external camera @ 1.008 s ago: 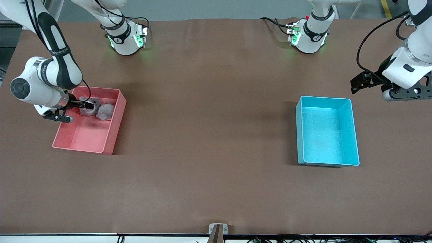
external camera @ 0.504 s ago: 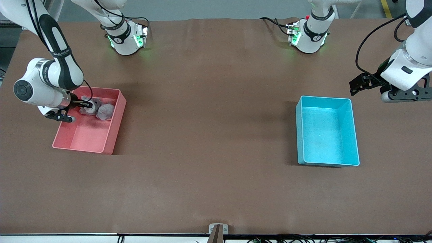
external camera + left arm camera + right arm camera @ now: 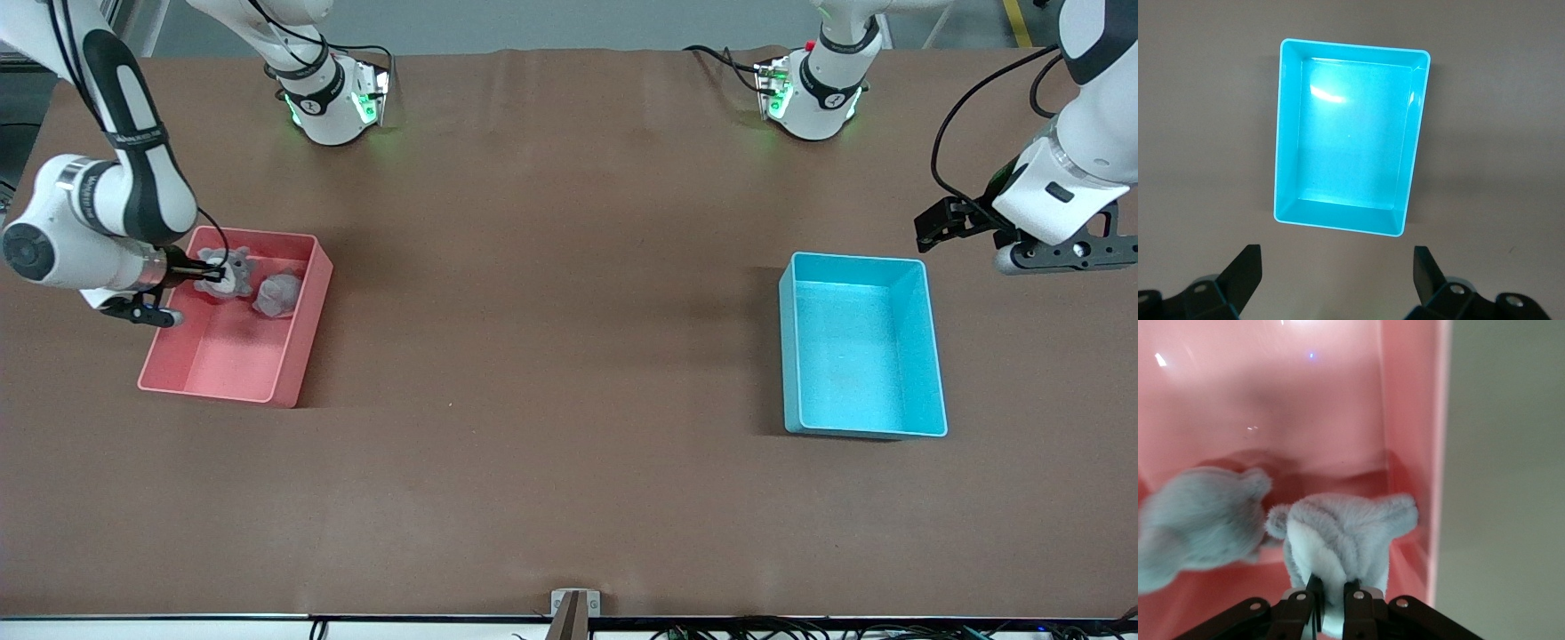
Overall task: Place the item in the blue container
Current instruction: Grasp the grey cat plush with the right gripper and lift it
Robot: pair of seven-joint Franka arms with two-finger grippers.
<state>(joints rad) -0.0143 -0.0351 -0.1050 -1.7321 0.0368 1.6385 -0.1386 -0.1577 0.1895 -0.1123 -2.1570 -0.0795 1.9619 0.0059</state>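
Note:
A grey and white plush toy hangs over the pink bin, pinched in my right gripper. In the right wrist view the plush toy sits squeezed between the jaws of the right gripper, lifted above the bin floor. A second grey plush lies in the pink bin beside it, also seen as the second plush. The light blue container stands empty toward the left arm's end. My left gripper hovers open over the table next to the blue container.
The pink bin stands toward the right arm's end of the brown table. Both arm bases stand along the table edge farthest from the front camera. A small bracket sits at the nearest edge.
My right gripper has risen with the grey and white plush. The left arm has drifted slightly downward beside the blue container.

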